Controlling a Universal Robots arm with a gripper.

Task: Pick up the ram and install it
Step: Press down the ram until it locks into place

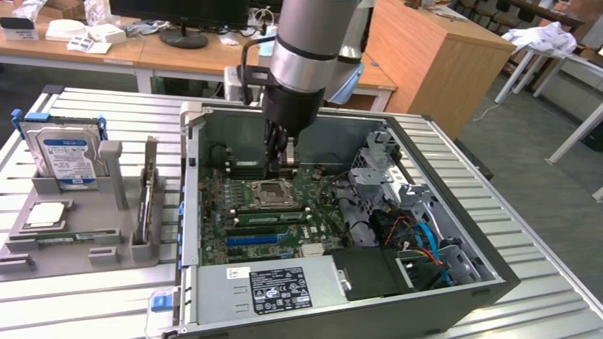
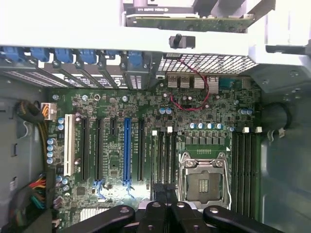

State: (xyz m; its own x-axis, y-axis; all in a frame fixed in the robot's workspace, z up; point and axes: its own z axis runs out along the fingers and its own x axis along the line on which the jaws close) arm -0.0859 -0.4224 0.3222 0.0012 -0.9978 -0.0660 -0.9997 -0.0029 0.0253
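Gripper (image 1: 282,161) hangs inside the open computer case (image 1: 490,275), well above the motherboard (image 1: 217,212) and its bare CPU socket (image 1: 273,191). Its jaws are drawn tight together. In the exterior view the arm's thick wrist covers where the fingers begin. Nothing is pinched between the tips.

In the wrist view the gripper (image 2: 165,196) is cut off by the picture's edge. Its dark fingers (image 2: 156,194) overlap the black memory slots (image 2: 165,150) beside the CPU socket (image 2: 204,182), so the slots' near ends are hidden.

A thin green stick, seemingly the ram (image 1: 268,216), lies lengthwise along the memory slots, between the socket and the blue expansion slot (image 1: 254,239). Its chips are too small to read, and how deep it sits is unclear.

On the exterior view's left, a grey tray (image 1: 104,247) stands on the slatted table (image 1: 85,296) just beside the case and carries an upright hard drive (image 1: 66,157). The power supply (image 1: 273,286) fills the case's near corner.
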